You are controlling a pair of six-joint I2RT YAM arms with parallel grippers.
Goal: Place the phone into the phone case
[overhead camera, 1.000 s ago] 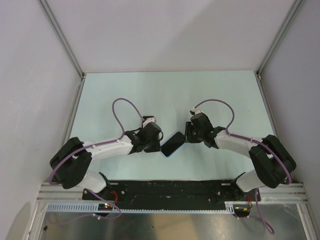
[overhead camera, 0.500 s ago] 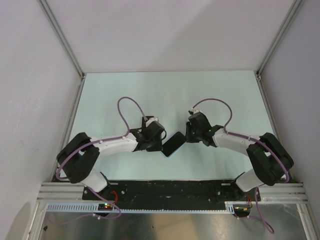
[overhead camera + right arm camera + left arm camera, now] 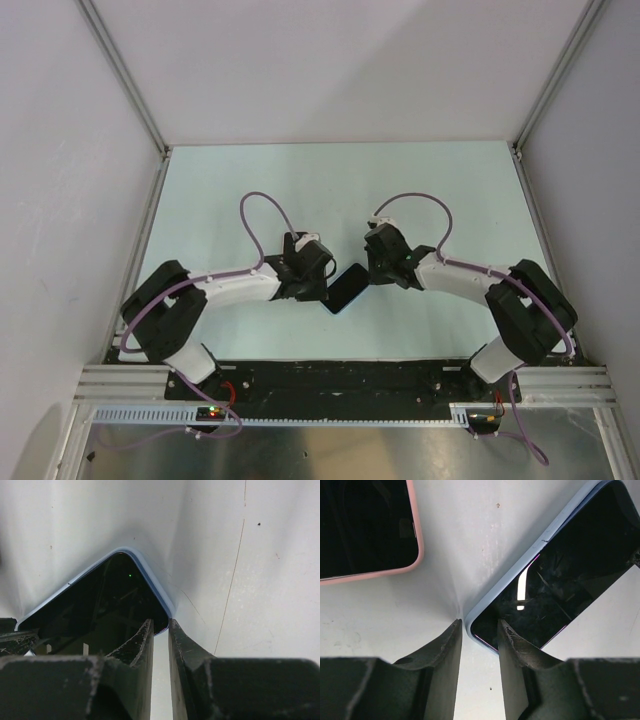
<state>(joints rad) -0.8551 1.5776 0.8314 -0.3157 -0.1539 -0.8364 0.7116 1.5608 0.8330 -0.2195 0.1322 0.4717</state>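
The black-glass phone (image 3: 345,288) lies flat on the pale desk (image 3: 250,190) inside the light-blue soft case (image 3: 510,574). Its long axis runs from about 7 to 1 o'clock in the overhead view. A thin magenta line shows between glass and blue rim near the lower corner in the left wrist view. That may mean this corner is not fully seated, though I cannot tell for sure.

The left claw (image 3: 479,630) sits at the phone's 8 o'clock corner with its fingers a little apart. The case corner lies right at the gap and nothing is clamped. The right claw (image 3: 160,625) meets the opposite 2 o'clock corner, fingers almost together with only a slit between them, probably gripping the case's edge.

The main risk, as I judge it, is the phone and case skidding or pivoting on the smooth desk if one claw pushes harder than the other. An off-centre push could also lever the phone's corner up out of the rim. The left finger could catch and peel back the soft edge. At the left claw's 10 o'clock lies a dark pink-rimmed slab (image 3: 365,525), a likely thing to be struck in any slide.
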